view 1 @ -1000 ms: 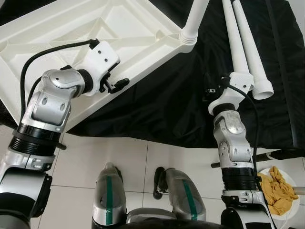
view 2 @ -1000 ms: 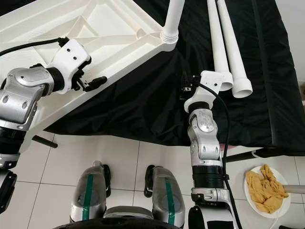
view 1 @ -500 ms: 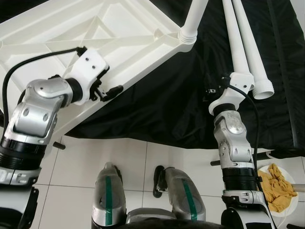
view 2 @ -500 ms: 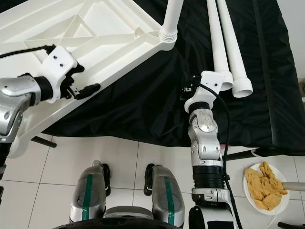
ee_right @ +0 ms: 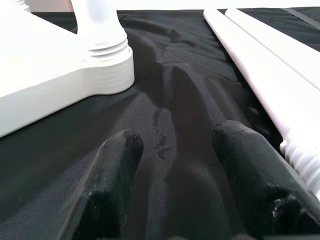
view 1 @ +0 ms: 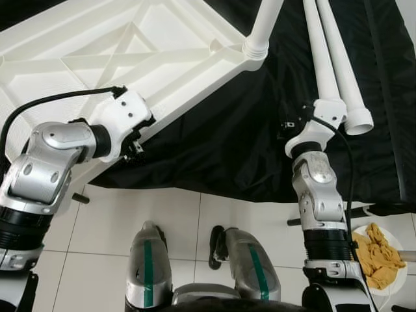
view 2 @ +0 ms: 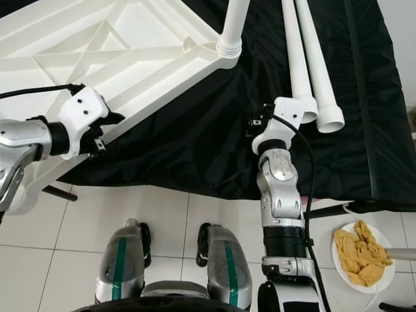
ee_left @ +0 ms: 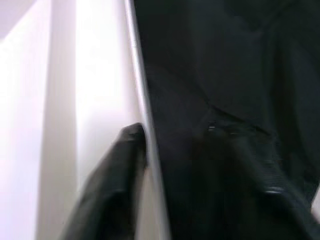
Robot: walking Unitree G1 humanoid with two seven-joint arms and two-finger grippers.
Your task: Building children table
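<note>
The white plastic tabletop lies upside down on a black cloth spread over a raised surface, its ribbed underside facing up. One leg already stands in the corner socket nearest the middle of the scene, so that part of the build looks done. Two more legs lie loose side by side on the cloth, well apart from the tabletop, with their open ends toward the robot; they are not yet fitted. A fourth leg cannot be made out, and the far corners of the tabletop are cut off by the frame, so it is hard to say how many sockets are filled. The left gripper sits at the near edge of the tabletop, and in the left wrist view one black finger lies against the white rim while the other is over the cloth beside it; whether it pinches the rim or merely rests there I cannot tell. The right gripper hovers just above the cloth between the fitted corner and the loose legs, its two fingers spread apart and holding nothing. A white plate with a crumpled yellow cloth sits on the tiles by the robot's right side. By my judgement the job is at an early stage: at least two legs remain to be picked up and pushed into their sockets, and the table then has to be turned upright
</note>
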